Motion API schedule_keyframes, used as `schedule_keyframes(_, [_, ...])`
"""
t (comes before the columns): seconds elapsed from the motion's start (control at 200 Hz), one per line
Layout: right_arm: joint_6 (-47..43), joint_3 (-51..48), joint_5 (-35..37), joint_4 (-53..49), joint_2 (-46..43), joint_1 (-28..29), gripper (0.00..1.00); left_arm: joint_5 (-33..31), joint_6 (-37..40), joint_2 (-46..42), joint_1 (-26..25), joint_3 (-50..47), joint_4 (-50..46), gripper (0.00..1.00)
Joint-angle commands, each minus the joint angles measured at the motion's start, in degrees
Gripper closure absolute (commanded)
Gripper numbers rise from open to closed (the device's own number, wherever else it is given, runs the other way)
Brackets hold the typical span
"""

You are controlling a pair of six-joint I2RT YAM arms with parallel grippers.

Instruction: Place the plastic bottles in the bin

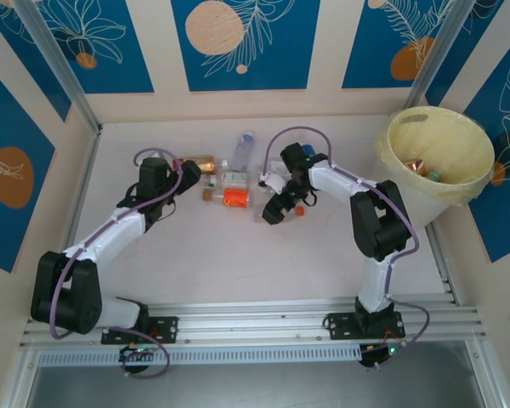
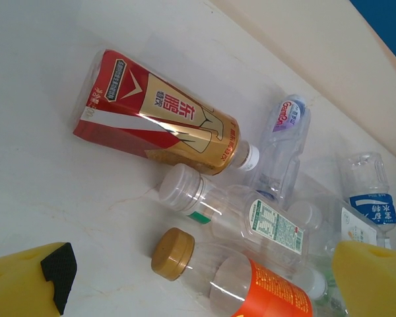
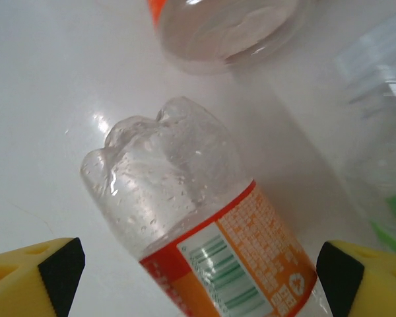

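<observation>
White table [image 1: 238, 263] is walled by cream panels with blue prints. Left gripper [image 1: 187, 170] is placed at the left end of the bottle cluster, jaws spread wide, nothing clamped. In the left wrist view its yellow fingers [image 2: 26, 284] are seen at both bottom corners, with a brown-capped orange-label bottle [image 2: 251, 290] lying between them, well clear of the left finger. Just beyond, a white-capped clear bottle [image 2: 231, 214] is laid, then a red-and-gold bottle [image 2: 158, 122] on its side. A blue-label bottle [image 2: 287, 139] and a second blue-and-white one [image 2: 371, 205] are seen toward the wall. Right gripper [image 1: 276, 208] is lowered at the right end of the cluster, jaws apart as well. Between its fingers [image 3: 33, 274] a clear bottle with an orange label [image 3: 204, 224] is lying, base pointed away. A gap is seen on one side; contact on the other cannot be judged. Another bottle base [image 3: 218, 33] is seen just beyond, and a green-banded bottle [image 3: 383, 172] at the frame edge. Plastic bottles are gathered mid-table between the two grippers. Bin [image 1: 459, 140] is placed at the far right, well apart from the cluster, with a few bottles [image 1: 425, 168] already inside.
</observation>
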Motion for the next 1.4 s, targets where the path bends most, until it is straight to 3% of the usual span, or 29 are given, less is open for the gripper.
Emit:
schedule_keyframes(0.0, [-1.91,-1.28,4.2,-1.88,-0.8,2.57,0.07,0.35,0.45,-0.47,0.86,-0.81,0.51,0.0])
schedule_keyframes(0.135, [-3.04,-3.54,10.22,-1.61,-0.37,5.1,0.07,0.56,0.14,-0.1,0.96,-1.01,0.62,0.0])
schedule_keyframes(0.485, [-2.38,-5.87,14.68,1.07,1.49,6.96,0.06,1.08,-0.04,0.49,1.39,-1.1,0.63,0.0])
schedule_keyframes(0.61, [1.96,-4.81,13.55,1.17,0.66,6.23,0.18,0.97,-0.05,0.49,1.47,-1.23,0.54,0.0])
schedule_keyframes(0.73, [4.55,-4.72,13.31,1.15,0.05,6.05,0.35,0.96,-0.14,0.58,1.7,-1.27,0.54,0.0])
schedule_keyframes(0.805, [5.18,-4.81,12.98,0.99,0.21,6.15,0.34,1.08,-0.25,0.71,1.81,-1.27,0.71,0.0])
schedule_keyframes(0.93, [5.23,-4.97,12.9,1.57,1.38,6.79,0.23,1.49,-0.54,1.12,1.88,-1.3,0.89,0.0])
schedule_keyframes(1.035, [5.32,-4.82,15.45,1.78,2.76,7.7,0.22,1.88,-0.71,1.24,2.0,-1.35,0.81,0.0])
schedule_keyframes(1.165, [6.37,-6.37,19.7,4.62,0.52,7.82,0.37,2.02,-0.64,1.09,2.11,-1.32,0.82,0.0])
schedule_keyframes(1.395, [9.22,-10.01,18.13,8.96,-12.58,6.31,0.47,1.77,-0.37,1.58,2.11,0.27,-1.03,0.0])
